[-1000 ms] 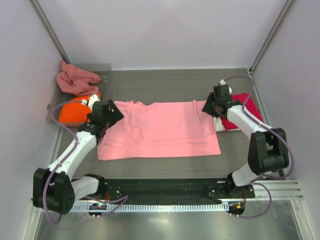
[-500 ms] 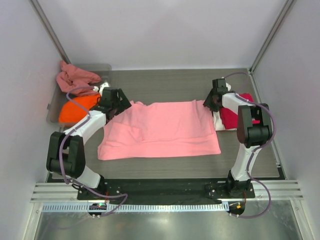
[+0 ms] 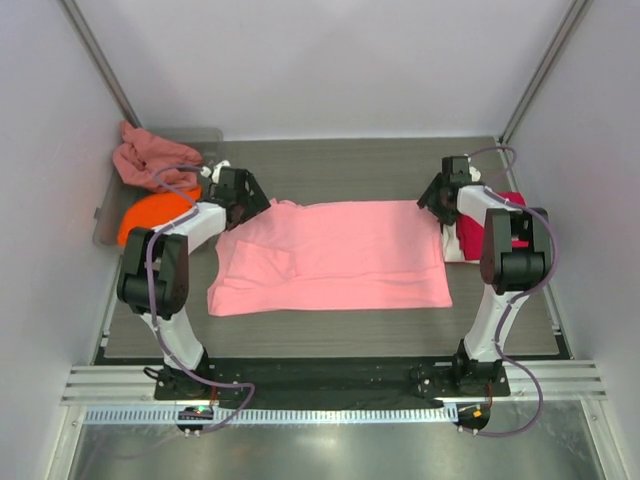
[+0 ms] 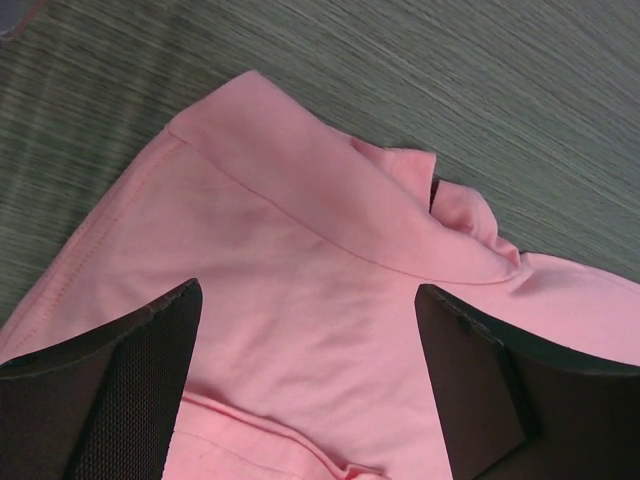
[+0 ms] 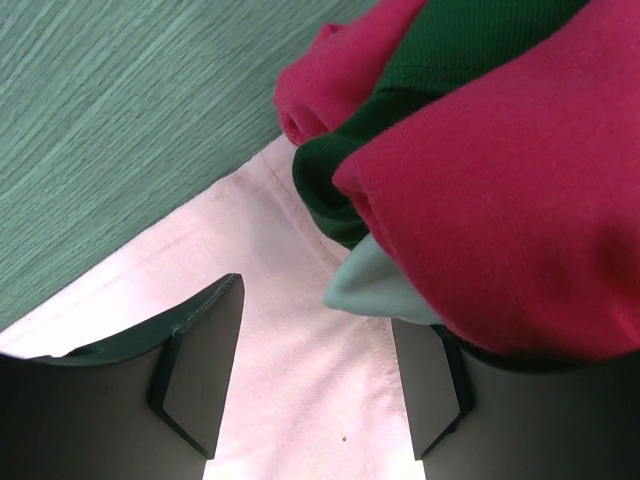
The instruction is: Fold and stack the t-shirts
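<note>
- Pale walls are closing in a dark wood-grain desk (image 3: pixel 340 165), seen from above, with both arms reaching to its far half.
- Lying flat in the middle of the desk is the light pink t-shirt (image 3: pixel 340 255), its long axis running left to right. A folded-over sleeve is bunching at its far left corner, and a stitched straight edge is sitting at the right end.
- Over that far left corner the left fingers (image 4: pixel 120 380) are hovering spread wide apart, with pink cloth showing between them and nothing gripped.
- At the far right corner the right fingers (image 5: pixel 200 350) are likewise standing open and empty over the pink edge, just beside the folded stack.
- That stack is resting at the right of the desk, touching the pink shirt's right end: the crimson red t-shirt (image 3: pixel 468 238) is showing on top, with a dark layer (image 5: pixel 330 175) and a white layer (image 3: pixel 449 250) peeking out beneath it.
- At the far left, the grey plastic tray (image 3: pixel 205 135) is holding the crumpled dusty rose t-shirt (image 3: pixel 150 160) and, nearer the arms, the orange t-shirt (image 3: pixel 150 215).
- Compared with half a second ago, the pink shirt is lying farther right and smoother along its far edge. Its right end is now meeting the stack, and both sets of fingers are sitting slightly farther right.
</note>
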### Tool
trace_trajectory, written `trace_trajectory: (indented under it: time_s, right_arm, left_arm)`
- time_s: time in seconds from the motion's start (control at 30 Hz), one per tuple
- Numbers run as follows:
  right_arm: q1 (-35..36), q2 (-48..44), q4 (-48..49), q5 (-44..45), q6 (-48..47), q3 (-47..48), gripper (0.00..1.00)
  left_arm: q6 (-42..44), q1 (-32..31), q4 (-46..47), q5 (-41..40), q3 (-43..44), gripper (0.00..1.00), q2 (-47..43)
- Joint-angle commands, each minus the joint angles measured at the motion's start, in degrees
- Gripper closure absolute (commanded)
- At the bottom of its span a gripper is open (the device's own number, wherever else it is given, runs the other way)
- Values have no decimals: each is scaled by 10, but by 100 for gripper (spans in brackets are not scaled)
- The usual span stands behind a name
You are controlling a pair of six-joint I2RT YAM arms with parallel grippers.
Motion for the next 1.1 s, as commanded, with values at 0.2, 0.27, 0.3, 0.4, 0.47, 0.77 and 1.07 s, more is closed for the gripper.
trace_trajectory:
  time_s: [0.2, 0.27, 0.3, 0.4, 0.47, 0.77, 1.07]
  right_arm:
    - [25, 47, -21, 38, -22, 66, 36]
    - [30, 60, -23, 45, -22, 80, 36]
    - [33, 64, -25, 52, -22, 85, 36]
    - [38, 91, -46, 69, -27, 115, 36]
    - [44, 99, -55, 75, -29, 132, 36]
    - [61, 101, -57, 90, -41, 128, 56]
    - [68, 82, -50, 87, -38, 114, 61]
  left_arm:
    - [52, 1, -50, -56, 135, 13, 60]
    - [54, 2, -63, -68, 163, 14, 77]
    - [54, 2, -64, -71, 171, 14, 82]
    - [55, 2, -93, -78, 214, 14, 117]
    - [55, 2, -120, -79, 249, 14, 144]
    - [55, 8, -166, -95, 300, 20, 197]
    - [41, 23, -170, -83, 309, 52, 221]
